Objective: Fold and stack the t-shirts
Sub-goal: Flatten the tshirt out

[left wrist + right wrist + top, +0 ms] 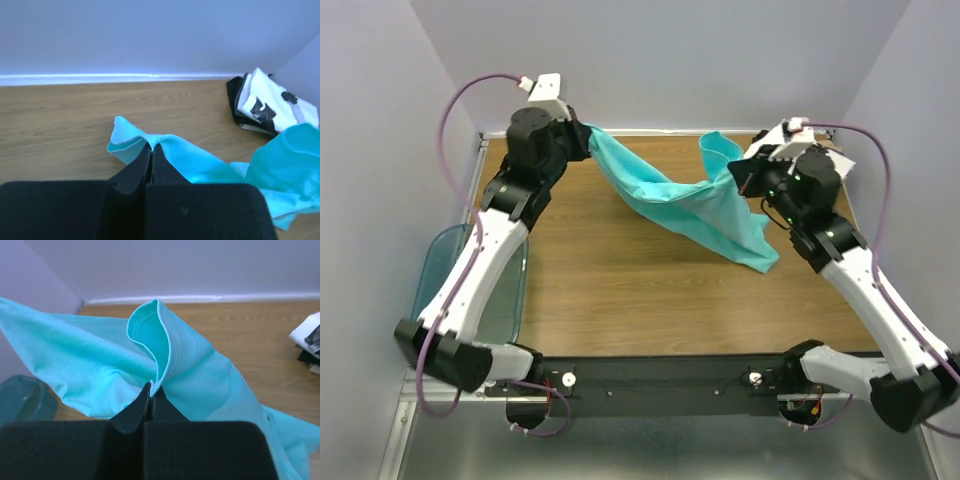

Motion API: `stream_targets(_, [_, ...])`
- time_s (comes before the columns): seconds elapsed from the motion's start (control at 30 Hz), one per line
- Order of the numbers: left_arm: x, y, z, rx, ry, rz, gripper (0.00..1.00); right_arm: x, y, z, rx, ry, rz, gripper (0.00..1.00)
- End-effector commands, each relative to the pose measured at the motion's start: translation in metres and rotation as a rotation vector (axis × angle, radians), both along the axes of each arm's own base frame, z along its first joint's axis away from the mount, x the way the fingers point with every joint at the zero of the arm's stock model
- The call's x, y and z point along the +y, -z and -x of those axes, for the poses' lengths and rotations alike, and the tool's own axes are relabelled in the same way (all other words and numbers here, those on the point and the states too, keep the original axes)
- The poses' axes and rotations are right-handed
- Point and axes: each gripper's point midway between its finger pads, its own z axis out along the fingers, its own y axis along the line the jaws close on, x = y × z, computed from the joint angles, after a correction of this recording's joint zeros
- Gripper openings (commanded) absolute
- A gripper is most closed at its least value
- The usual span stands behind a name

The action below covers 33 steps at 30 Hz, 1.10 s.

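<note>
Both hands are clamped: the left hand (152,147) is pressed together on one edge of the teal t-shirt (685,205), and the right hand (151,386) is pinching a hemmed edge. The shirt sags between them over the far half of the counter (620,300). This looks like the spreading step before the fold, so next it wants drawing taut and laying flat, clear of the folded white printed t-shirt (272,100) in the far right corner.

The teal t-shirt (690,205) hangs as a slack band across the far half of the table (650,300), pinched at its ends by the left gripper (152,147) and right gripper (151,387); nearer than it the wood lies bare and passable; behind it the back wall (660,60) stands close; past its right end lies the folded white shirt (272,102); well to its near left, the plastic bin (440,270).
</note>
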Motion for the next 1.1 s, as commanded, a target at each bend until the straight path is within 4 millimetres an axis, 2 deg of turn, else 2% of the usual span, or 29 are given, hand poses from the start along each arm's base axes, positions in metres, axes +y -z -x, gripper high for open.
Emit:
stream_targets(0.0, [0.033,0.014,0.035,0.032,-0.067,-0.111,0.0,-0.023,-0.02,0.03,-0.018,0.046,0.022,0.01])
stream_targets(0.03, [0.038,0.018,0.041,0.032,-0.079,-0.122,0.0,-0.025,-0.023,0.037,-0.024,0.044,0.008,0.02])
stream_targets(0.07, [0.048,0.027,0.05,0.035,-0.104,-0.135,0.0,-0.03,-0.021,0.051,-0.021,0.05,-0.015,0.1])
stream_targets(0.13, [0.053,0.041,0.06,0.044,-0.106,-0.151,0.0,-0.038,-0.013,0.065,-0.004,0.072,-0.051,0.2])
stream_targets(0.17, [0.053,0.048,0.064,0.042,-0.098,-0.15,0.0,-0.048,-0.003,0.071,0.013,0.115,-0.052,0.26])
stream_targets(0.2, [0.055,0.068,0.072,0.065,-0.088,-0.161,0.0,-0.058,0.008,0.082,0.019,0.147,-0.06,0.4])
stream_targets(0.27, [0.05,0.084,0.079,0.07,-0.05,-0.157,0.0,-0.081,0.026,0.09,0.043,0.267,-0.074,0.52])
stream_targets(0.3, [0.05,0.102,0.084,0.099,-0.036,-0.167,0.0,-0.09,0.043,0.092,0.063,0.311,-0.064,0.6])
stream_targets(0.37, [0.041,0.116,0.089,0.123,0.019,-0.159,0.0,-0.107,0.041,0.098,0.028,0.384,-0.056,0.65])
stream_targets(0.4, [0.037,0.13,0.093,0.148,0.048,-0.16,0.0,-0.109,0.041,0.098,0.028,0.393,-0.045,0.68])
stream_targets(0.5, [0.017,0.155,0.103,0.201,0.171,-0.139,0.0,-0.103,0.053,0.09,0.075,0.383,-0.021,0.7])
stream_targets(0.53, [0.012,0.158,0.107,0.209,0.207,-0.134,0.0,-0.095,0.066,0.081,0.123,0.366,-0.003,0.71])
stream_targets(0.6, [0.013,0.164,0.107,0.217,0.208,-0.146,0.0,-0.085,0.083,0.071,0.177,0.342,0.02,0.72])
stream_targets(0.63, [0.014,0.164,0.106,0.216,0.205,-0.152,0.0,-0.078,0.107,0.062,0.242,0.33,0.051,0.73])
stream_targets(0.73, [0.019,0.167,0.104,0.219,0.18,-0.177,0.0,-0.056,0.134,0.052,0.316,0.249,0.056,0.73])
stream_targets(0.77, [0.018,0.168,0.104,0.222,0.184,-0.175,0.0,-0.048,0.153,0.053,0.365,0.213,0.066,0.72])
stream_targets(0.83, [0.017,0.17,0.105,0.229,0.194,-0.172,0.0,-0.043,0.167,0.055,0.39,0.2,0.067,0.72])
stream_targets(1.0, [0.02,0.17,0.105,0.227,0.177,-0.174,0.0,-0.054,0.207,0.078,0.462,0.225,0.09,0.72])
stream_targets(1.07, [0.018,0.172,0.105,0.233,0.185,-0.174,0.0,-0.053,0.216,0.087,0.487,0.217,0.067,0.72])
